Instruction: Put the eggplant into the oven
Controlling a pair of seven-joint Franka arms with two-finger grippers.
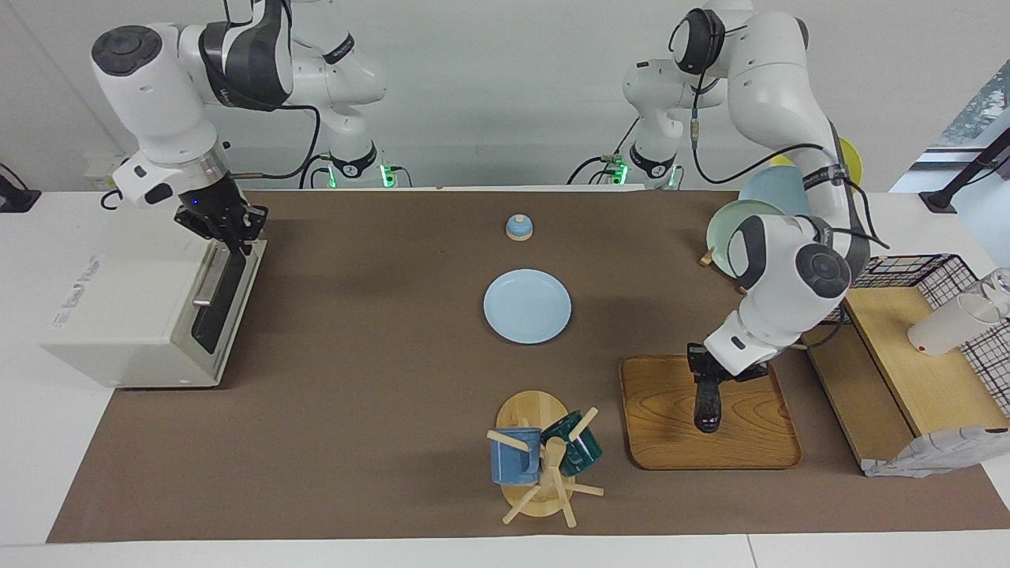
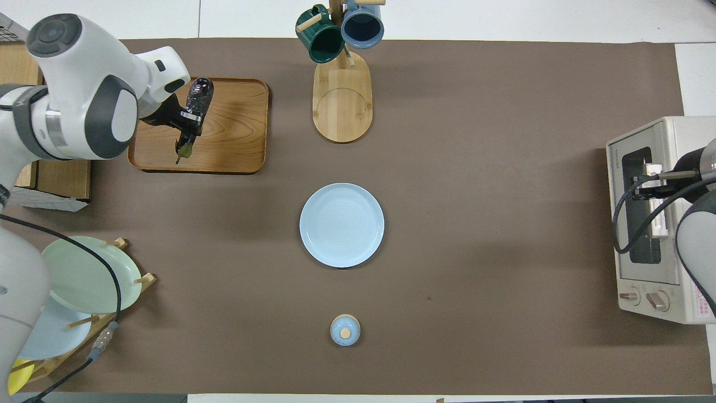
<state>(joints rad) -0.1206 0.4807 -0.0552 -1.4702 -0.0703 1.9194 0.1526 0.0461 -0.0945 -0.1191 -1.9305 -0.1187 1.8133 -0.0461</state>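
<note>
The dark purple eggplant [image 1: 706, 409] [image 2: 199, 96] is held about level just over the wooden tray [image 1: 750, 450] [image 2: 235, 140], green stem towards the robots. My left gripper [image 1: 705, 377] [image 2: 188, 122] is shut on its stem end. The off-white oven [image 1: 134, 308] [image 2: 679, 140] stands at the right arm's end of the table, its dark glass door [image 1: 219, 304] closed. My right gripper [image 1: 238, 241] [image 2: 644, 187] is down at the door's top edge, closing just in front of the end of the silver handle [image 1: 207, 282] [image 2: 661, 224] nearer to the robots.
A light blue plate [image 1: 527, 306] lies mid-table, with a small blue lidded pot [image 1: 518, 227] nearer to the robots. A mug tree [image 1: 544, 461] with two mugs stands beside the tray. A plate rack [image 1: 750, 225] and a wire-and-wood rack [image 1: 923, 363] are at the left arm's end.
</note>
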